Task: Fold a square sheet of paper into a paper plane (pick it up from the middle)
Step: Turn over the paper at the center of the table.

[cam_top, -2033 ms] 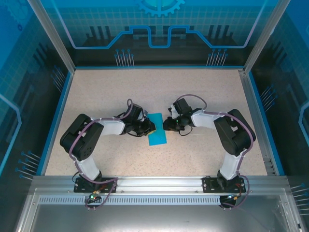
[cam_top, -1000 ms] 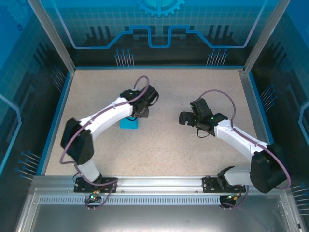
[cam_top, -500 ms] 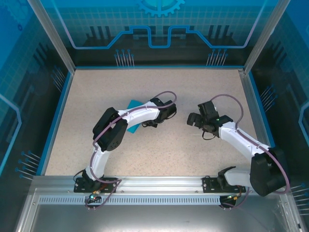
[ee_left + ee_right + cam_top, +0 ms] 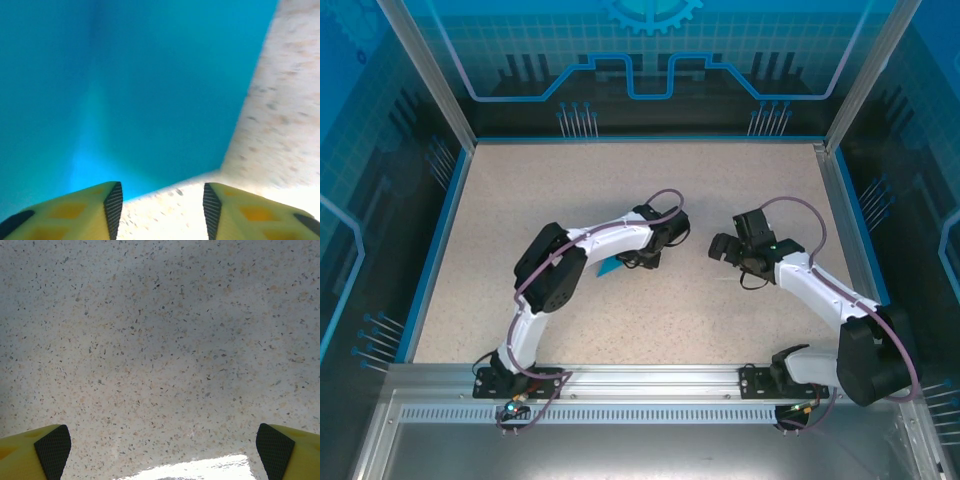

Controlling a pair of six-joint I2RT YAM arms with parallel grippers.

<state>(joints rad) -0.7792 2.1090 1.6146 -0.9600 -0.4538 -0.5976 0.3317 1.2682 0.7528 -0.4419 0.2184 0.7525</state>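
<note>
The paper (image 4: 607, 267) lies a little left of the table's (image 4: 650, 180) middle, nearer the near edge than the far one. From above, a small teal-blue sliver of it shows beside the left arm's (image 4: 595, 238) forearm, which crosses over it. In the left wrist view two of its edges meet in a corner just ahead of the left gripper (image 4: 162, 200). A faint lighter line runs up through the sheet; whether it is a fold I cannot tell. The left gripper's fingers (image 4: 107, 202) stand apart with bare speckled table between them and pinch nothing, and the paper's edge sits just beyond their tips.

The right gripper (image 4: 162, 445) hangs just right of the table's middle, well apart from the paper and facing the left gripper across a short gap. Its fingers (image 4: 50, 445) are spread wide, out at the two lower corners of its wrist view, with bare table between them.

Open surface runs from both grippers to the far edge, and broad strips lie free along the left and right edges. The near strip between the arm bases is open too.

The table is matte beige with dark speckles, and a bright glare patch shows low in the right wrist view. A blue rim (image 4: 645, 139) borders it, translucent teal panels (image 4: 650, 60) with printed lines stand behind, and an aluminium rail (image 4: 650, 380) at the near edge carries both bases
</note>
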